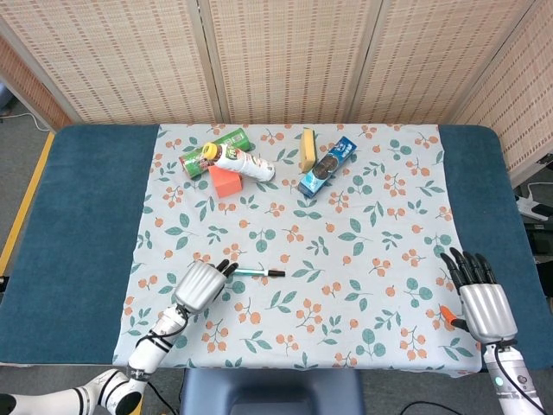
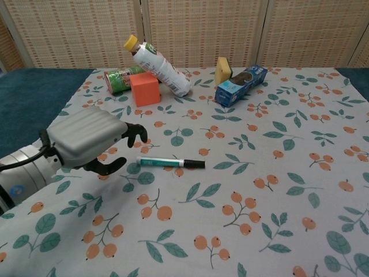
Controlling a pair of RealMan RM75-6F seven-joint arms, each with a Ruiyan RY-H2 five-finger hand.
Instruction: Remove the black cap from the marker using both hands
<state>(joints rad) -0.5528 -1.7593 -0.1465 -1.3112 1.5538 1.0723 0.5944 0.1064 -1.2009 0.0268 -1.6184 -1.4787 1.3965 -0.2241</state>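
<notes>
A marker (image 1: 257, 272) (image 2: 170, 163) with a green-and-white barrel and a black cap at its right end lies flat near the middle of the floral cloth (image 1: 363, 251). My left hand (image 1: 200, 284) (image 2: 92, 140) hovers just left of the marker's barrel end, fingers apart and reaching toward it, holding nothing. My right hand (image 1: 480, 298) hovers above the table's right front edge, fingers spread, far from the marker. The chest view does not show it.
At the back of the cloth lie a white bottle with a yellow cap (image 1: 240, 161), a green can (image 1: 212, 149), an orange cube (image 1: 225, 181), a yellow sponge (image 1: 307, 149) and a blue cookie box (image 1: 327, 166). A small orange piece (image 1: 446, 315) lies by my right hand.
</notes>
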